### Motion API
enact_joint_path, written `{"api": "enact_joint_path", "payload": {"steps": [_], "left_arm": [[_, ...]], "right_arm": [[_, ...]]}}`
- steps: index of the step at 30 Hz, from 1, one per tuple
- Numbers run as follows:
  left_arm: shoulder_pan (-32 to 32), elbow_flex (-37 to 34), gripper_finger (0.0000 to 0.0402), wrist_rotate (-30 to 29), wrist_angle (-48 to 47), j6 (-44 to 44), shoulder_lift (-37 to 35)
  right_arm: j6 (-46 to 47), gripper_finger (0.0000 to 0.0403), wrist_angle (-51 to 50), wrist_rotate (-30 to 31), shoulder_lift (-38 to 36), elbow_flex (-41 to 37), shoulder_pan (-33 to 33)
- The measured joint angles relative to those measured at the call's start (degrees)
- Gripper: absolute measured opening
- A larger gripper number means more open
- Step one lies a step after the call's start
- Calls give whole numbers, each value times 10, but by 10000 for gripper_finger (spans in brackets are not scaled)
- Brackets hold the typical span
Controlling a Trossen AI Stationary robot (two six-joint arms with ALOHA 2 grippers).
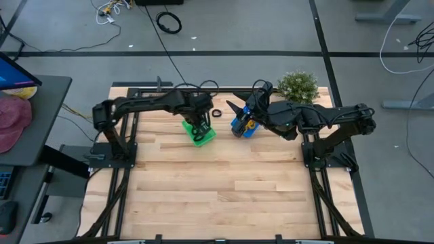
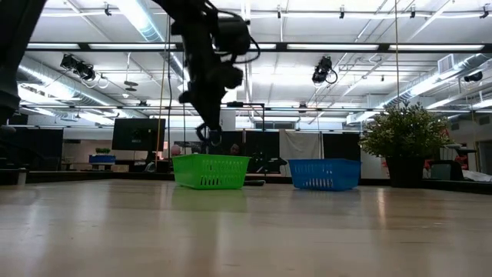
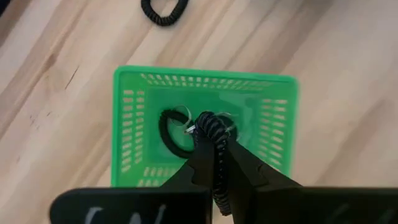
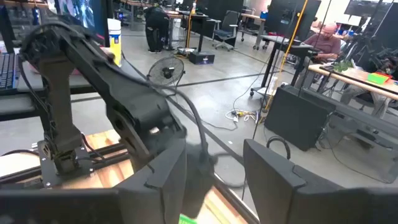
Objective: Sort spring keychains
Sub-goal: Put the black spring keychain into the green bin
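My left gripper (image 1: 198,127) hangs over the green basket (image 3: 205,124), pointing down, shut on a black spring keychain (image 3: 210,134). A second black keychain (image 3: 169,132) lies on the basket's floor. A third (image 1: 216,113) lies on the table just beyond the basket. In the low view my left gripper (image 2: 209,137) stands a little above the green basket's rim (image 2: 211,160). My right gripper (image 4: 214,180) is open and holds nothing, raised near the blue basket (image 1: 243,127), where a bit of orange shows. My left gripper pinches the black keychain between its two fingers (image 3: 239,168). The coil runs along the gap between them, and its looped end (image 3: 208,124) sticks out past the fingertips. The fingers come from above, pointing down. The keychain is lifted clear, over the inside of the green basket.
A potted plant (image 1: 298,85) stands at the table's far right corner, behind the blue basket (image 2: 324,174). The two baskets sit side by side at the far middle of the table. The bare wooden tabletop (image 1: 217,190) stretches toward the near edge.
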Motion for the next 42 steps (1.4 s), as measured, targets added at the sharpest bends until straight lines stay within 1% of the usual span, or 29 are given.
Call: {"api": "enact_joint_path", "payload": {"steps": [7,11,14,19,24,28,34,37,42], "left_arm": [[2,0,22,-26,21,51,56],[5,0,21,-29,34,78,78],[7,0,19,-25,42,82,90],[10,0,24,-6,68,95,96],[13,-3,19,6,68,97,96],[19,-21,21,10,60,97,96],[22,-72,21,16,81,97,97],[22,-88,39,16,88,95,97],[22,-93,95,16,90,93,96]], "right_arm": [[13,162,-5,-14,0,0,0],[13,162,-9,-14,0,0,0],[13,162,-9,-14,0,0,0],[13,162,-9,-14,0,0,0],[16,162,-13,-14,0,0,0],[27,162,-17,-14,0,0,0],[28,162,-20,-14,0,0,0],[28,162,-21,-14,0,0,0],[28,162,-21,-14,0,0,0]]}}
